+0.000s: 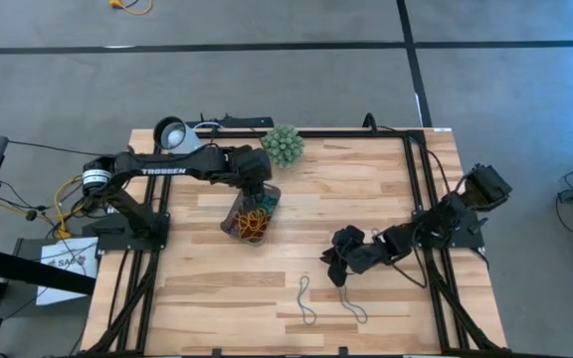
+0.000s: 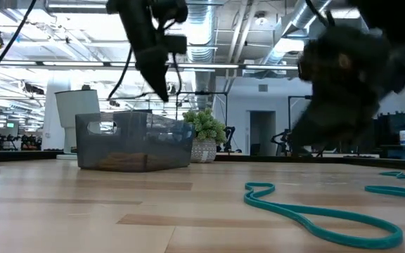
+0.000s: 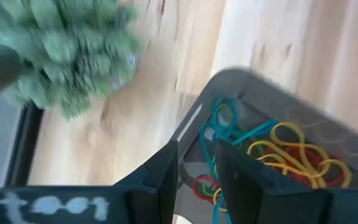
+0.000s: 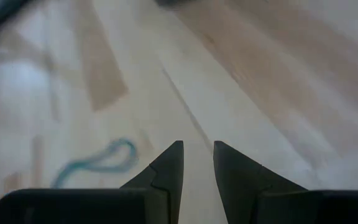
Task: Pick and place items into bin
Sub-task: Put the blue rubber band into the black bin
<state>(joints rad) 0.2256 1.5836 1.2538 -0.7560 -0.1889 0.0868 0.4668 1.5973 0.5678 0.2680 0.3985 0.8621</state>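
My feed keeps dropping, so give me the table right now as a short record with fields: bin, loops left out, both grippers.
bin: beside the plant, holding a tangle of yellow, red, orange and teal loops
loops on table: two teal loops near the front edge
left gripper: above the bin, fingers slightly apart, nothing between them
right gripper: low over bare wood near the two loops, fingers slightly apart, empty
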